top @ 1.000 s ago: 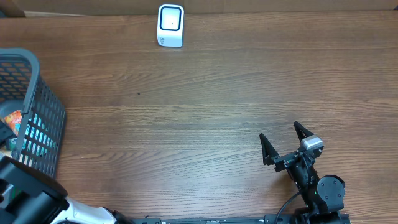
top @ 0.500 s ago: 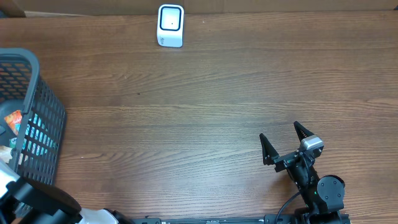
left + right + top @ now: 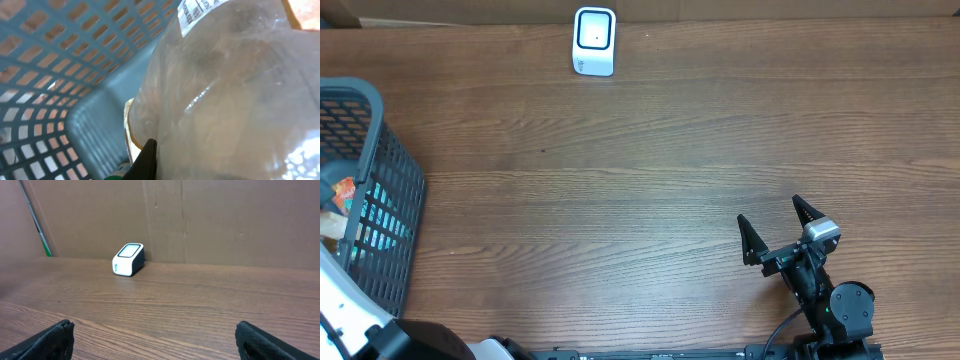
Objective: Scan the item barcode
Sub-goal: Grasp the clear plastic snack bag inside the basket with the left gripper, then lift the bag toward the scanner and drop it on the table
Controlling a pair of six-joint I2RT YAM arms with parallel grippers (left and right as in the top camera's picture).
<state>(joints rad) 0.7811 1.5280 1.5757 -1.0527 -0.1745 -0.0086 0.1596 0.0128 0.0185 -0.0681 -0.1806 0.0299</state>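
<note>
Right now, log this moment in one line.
stage: pick | left gripper: shut, in basket, against bag, hold unclear | right gripper: open, empty | scanner: nothing at it

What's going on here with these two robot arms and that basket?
The left arm is down in the grey basket at the left edge of the table. The left gripper is shut against a clear plastic bag with a printed label; whether it truly grips it is unclear. The right gripper sits open near the front, holding nothing. The white scanner stands at the far edge, no item near it.
</note>
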